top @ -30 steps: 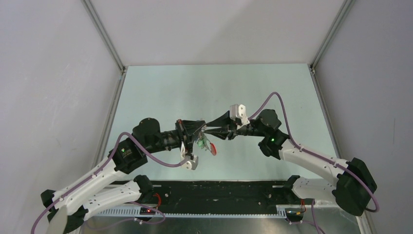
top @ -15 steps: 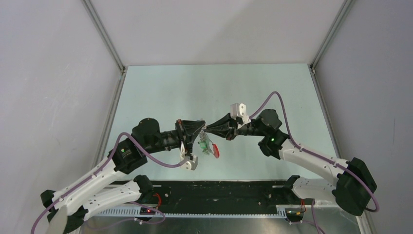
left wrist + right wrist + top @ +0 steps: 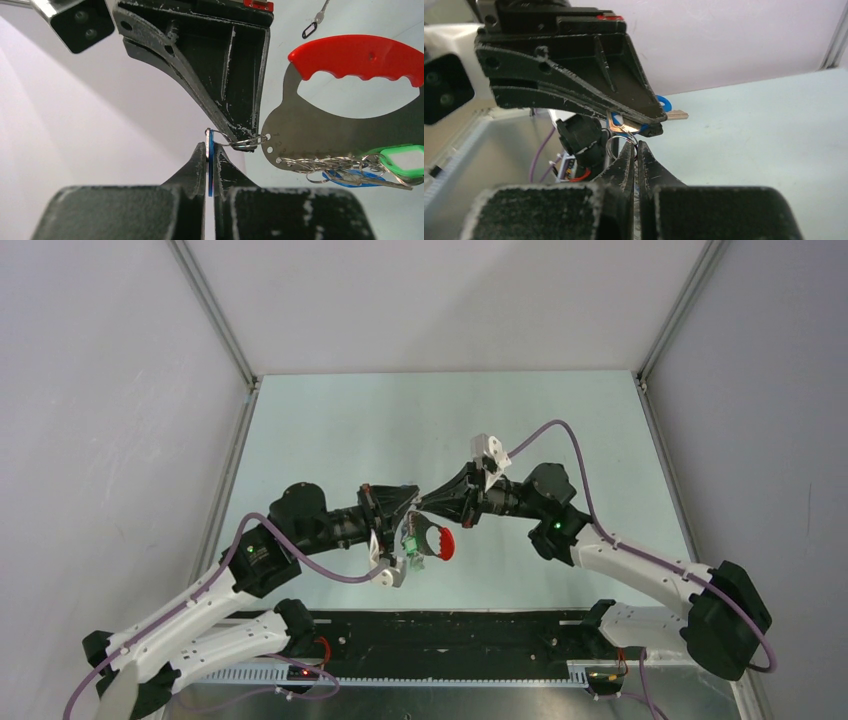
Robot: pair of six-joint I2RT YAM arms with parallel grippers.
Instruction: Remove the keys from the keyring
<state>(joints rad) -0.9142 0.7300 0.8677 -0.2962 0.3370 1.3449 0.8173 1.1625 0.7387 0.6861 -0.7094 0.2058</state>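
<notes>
Both grippers meet tip to tip above the middle of the table. My left gripper (image 3: 413,508) (image 3: 210,150) is shut on a blue-tagged key (image 3: 210,165), seen edge-on between its jaws; the key's blue head and blade (image 3: 672,115) stick out past the left fingers (image 3: 574,85). A small split ring (image 3: 244,142) joins that key to the keyring (image 3: 432,540), a grey plate (image 3: 320,130) with a red loop (image 3: 357,55). My right gripper (image 3: 424,507) (image 3: 635,146) is shut on that thin ring. A green-tagged key (image 3: 402,160) and another blue one (image 3: 350,176) hang below the plate.
A small black oval tag (image 3: 308,30) on a thin chain lies on the pale green table (image 3: 340,430) beyond the bunch. Grey walls close in the table on the left, back and right. The black base rail (image 3: 450,630) runs along the near edge.
The right gripper's jaws closed on the ring and its wrist rolled. The hanging bunch swung round, so the red loop now faces right.
</notes>
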